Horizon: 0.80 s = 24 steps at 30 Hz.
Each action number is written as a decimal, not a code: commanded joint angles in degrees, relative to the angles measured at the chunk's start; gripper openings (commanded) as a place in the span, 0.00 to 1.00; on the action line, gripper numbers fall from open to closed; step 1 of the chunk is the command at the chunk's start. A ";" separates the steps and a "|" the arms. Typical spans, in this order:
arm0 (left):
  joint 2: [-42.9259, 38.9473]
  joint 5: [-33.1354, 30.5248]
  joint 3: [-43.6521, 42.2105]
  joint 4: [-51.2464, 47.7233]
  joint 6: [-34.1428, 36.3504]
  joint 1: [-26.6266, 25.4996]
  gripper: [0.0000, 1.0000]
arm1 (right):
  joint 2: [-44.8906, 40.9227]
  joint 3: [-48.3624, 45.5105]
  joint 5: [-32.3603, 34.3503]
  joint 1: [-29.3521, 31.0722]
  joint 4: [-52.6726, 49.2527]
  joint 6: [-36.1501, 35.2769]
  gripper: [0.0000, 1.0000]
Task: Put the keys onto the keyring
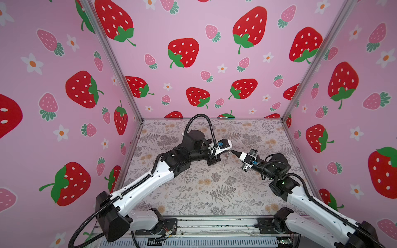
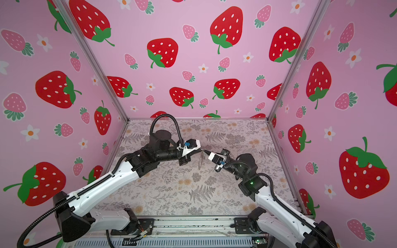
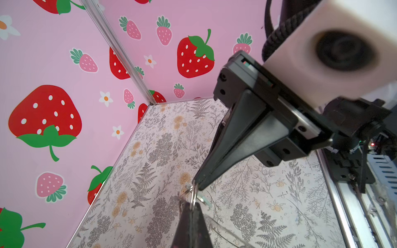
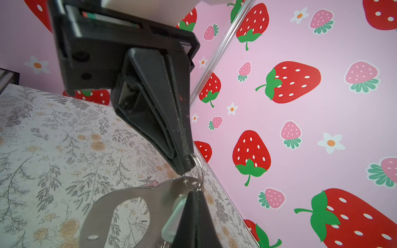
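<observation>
Two closed grippers meet tip to tip in the air over the middle of the worktop point(image 1: 214, 193), somewhat toward its far side, and the keyring point(image 1: 225, 160) hangs between them. The left gripper point(image 1: 229, 149) reaches in from the left and the right gripper point(image 1: 232, 151) from the right, their points almost touching. In both top views the keyring shows as a thin pale shape dangling straight down from where the tips meet, clear of the flowered worktop. The left wrist view shows a silver ring point(image 3: 193, 196) of the keyring running from the right gripper's tip down into the pressed-together fingers of the left gripper, so the left gripper is clamped on that ring. In the right wrist view the same ring sits at the left gripper's tip. There the right gripper's fingers are shut together at a corner of the keyring's grey metal plate point(image 4: 129, 197), just where the ring passes through it. The plate has a large opening in its middle and spreads away from that corner. A mint-green piece point(image 4: 174, 214) lies against the right gripper's finger beside the plate. A few small silver bits point(image 3: 182, 193) sit next to the ring, too small and blurred to tell whether they are the keys. Pink walls point(image 1: 214, 64) printed with strawberries close in the left, far and right sides.
</observation>
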 commanded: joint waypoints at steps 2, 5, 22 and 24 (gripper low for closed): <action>-1.85 0.40 -0.44 9.25 -2.06 -0.19 0.00 | 0.31 1.69 -2.47 0.00 -0.64 0.45 0.00; -1.63 0.31 -0.84 11.14 -3.29 -0.22 0.00 | 0.30 1.85 -2.72 0.04 -0.57 0.75 0.00; 0.05 -5.43 -7.11 26.41 -8.25 -2.22 0.00 | 2.05 2.35 -3.01 0.04 1.73 2.70 0.00; 0.18 -5.28 -7.30 26.51 -8.57 -2.32 0.00 | 1.81 2.48 -2.03 0.05 2.04 3.40 0.03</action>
